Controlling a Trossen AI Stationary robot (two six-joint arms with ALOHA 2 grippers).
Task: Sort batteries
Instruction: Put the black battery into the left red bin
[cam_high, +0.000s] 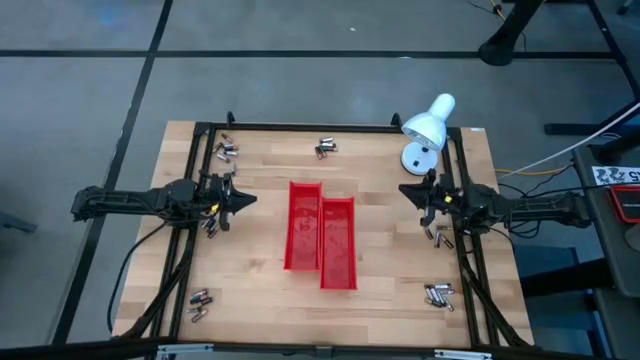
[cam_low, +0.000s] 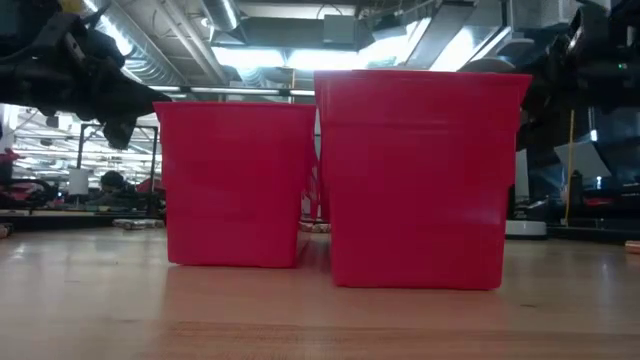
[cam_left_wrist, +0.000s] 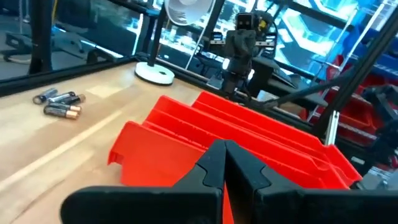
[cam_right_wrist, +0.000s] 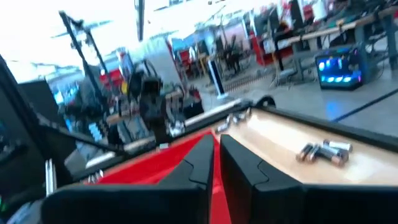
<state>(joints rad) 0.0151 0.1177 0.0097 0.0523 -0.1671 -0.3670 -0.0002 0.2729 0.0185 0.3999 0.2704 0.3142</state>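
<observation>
- High view: my left gripper (cam_high: 248, 199) and right gripper (cam_high: 405, 189) hover at opposite table edges, both pinched shut and empty. Two red trays (cam_high: 320, 238) sit between them. Batteries (cam_high: 226, 151) lie in small clusters near the table's (cam_high: 260, 290) corners and far edge; a white lamp (cam_high: 428, 122) stands by my right fingers.
- Low view: only the trays' end walls show; a few batteries visible.
- Left wrist view: fingers (cam_left_wrist: 208, 165) meet before the trays; labels on the batteries beyond are unreadable.
- Right wrist view: fingers nearly touching; batteries lie beyond, no writing legible.
</observation>
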